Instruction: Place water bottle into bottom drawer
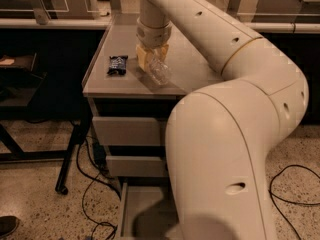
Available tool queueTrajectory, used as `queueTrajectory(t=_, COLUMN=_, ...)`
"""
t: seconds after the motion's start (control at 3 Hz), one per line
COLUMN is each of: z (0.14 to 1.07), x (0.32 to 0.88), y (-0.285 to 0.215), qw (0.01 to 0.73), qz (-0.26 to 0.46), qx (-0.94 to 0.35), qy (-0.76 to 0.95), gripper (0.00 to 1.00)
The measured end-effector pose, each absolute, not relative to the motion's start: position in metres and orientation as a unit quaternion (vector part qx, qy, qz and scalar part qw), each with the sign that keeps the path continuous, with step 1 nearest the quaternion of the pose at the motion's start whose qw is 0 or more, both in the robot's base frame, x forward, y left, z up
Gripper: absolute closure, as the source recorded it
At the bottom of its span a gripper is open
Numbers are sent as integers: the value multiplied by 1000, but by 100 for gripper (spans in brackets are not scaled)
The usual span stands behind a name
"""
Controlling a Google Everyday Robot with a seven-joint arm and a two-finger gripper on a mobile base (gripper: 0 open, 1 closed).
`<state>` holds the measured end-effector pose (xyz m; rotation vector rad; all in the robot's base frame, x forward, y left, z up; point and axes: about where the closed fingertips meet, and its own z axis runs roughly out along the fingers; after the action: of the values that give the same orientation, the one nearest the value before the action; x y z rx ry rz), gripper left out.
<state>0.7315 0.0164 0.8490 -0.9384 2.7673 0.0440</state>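
The clear crinkled water bottle (159, 72) is on the grey cabinet top (107, 81), tilted, near its front edge. My gripper (151, 60) reaches down from above with its yellowish fingers (144, 59) closed around the bottle's upper part. The bottom drawer (136, 215) is pulled out low at the floor, its grey tray partly hidden by my big white arm (225, 149).
A small dark snack packet (117, 64) lies on the cabinet top left of the bottle. Two upper drawers (127, 131) are closed. Black cables (95, 184) and a dark table leg (70, 159) are on the speckled floor at left.
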Motion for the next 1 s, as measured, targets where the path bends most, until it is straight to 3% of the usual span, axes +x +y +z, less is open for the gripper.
queueTrajectory(t=1.0, z=885, x=705, y=-7, qw=204, qz=12, qx=-289, qy=935, gripper=100)
